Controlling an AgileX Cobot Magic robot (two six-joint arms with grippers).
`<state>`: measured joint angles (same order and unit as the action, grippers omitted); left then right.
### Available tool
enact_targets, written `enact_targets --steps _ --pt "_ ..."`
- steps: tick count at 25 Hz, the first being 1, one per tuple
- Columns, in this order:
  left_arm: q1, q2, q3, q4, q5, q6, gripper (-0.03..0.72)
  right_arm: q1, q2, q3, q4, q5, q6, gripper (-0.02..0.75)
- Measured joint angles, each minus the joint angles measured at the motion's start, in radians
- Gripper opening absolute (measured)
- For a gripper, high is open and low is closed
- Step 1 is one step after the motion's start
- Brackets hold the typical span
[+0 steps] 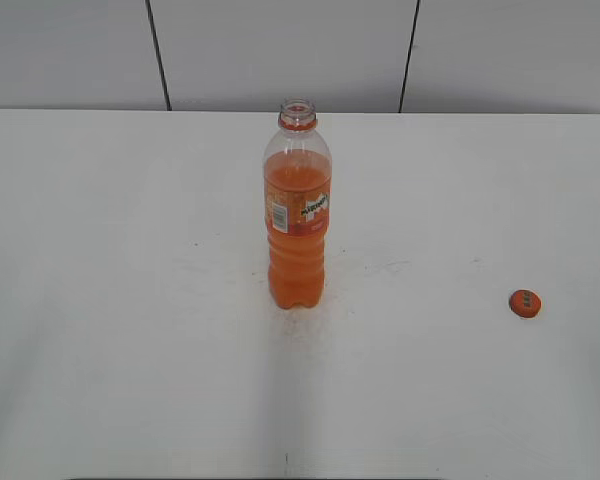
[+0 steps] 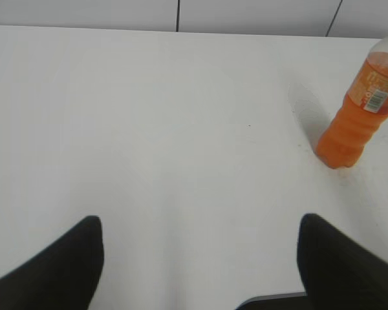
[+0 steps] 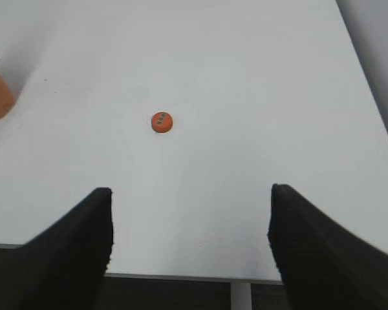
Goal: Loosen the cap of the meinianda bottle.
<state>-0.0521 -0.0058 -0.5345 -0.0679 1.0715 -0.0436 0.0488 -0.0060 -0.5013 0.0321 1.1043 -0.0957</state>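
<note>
Orange cap [image 1: 525, 303] off and lying on the white table [image 1: 110, 300], well apart from the meinianda bottle [image 1: 297, 215].

You see the bottle standing upright near the middle of the table, its neck open and its orange ring showing at the top. The cap rests flat, dark markings up, far to the bottle's right well in from the table edge. Your left hand [image 2: 200, 261] hangs over bare table with its fingers [image 2: 58, 268] spread wide, the bottle off to its right. Your right hand [image 3: 191, 242] hovers at the table's near edge, fingers [image 3: 313, 248] likewise apart and gripping nothing, with the cap ahead of it between them.
</note>
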Motion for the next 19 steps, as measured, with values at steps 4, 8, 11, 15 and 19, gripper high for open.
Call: enact_targets --steps 4,8,11,15,19 --pt "0.002 0.0 0.0 -0.003 0.0 0.0 0.553 0.0 0.0 0.0 -0.011 0.0 -0.002 0.561" --pt "0.002 0.0 0.0 -0.006 0.0 0.0 0.553 0.0 0.0 0.0 -0.014 0.0 -0.002 0.561" --pt "0.002 0.0 0.0 -0.006 0.0 0.0 0.553 0.0 0.0 0.0 -0.014 -0.001 -0.003 0.561" --pt "0.002 0.0 0.0 0.002 -0.001 0.0 0.553 0.0 0.0 0.0 -0.015 -0.001 -0.003 0.561" --pt "0.002 0.0 0.0 0.047 -0.001 0.0 0.552 0.0 0.0 0.0 -0.015 -0.001 -0.004 0.561"
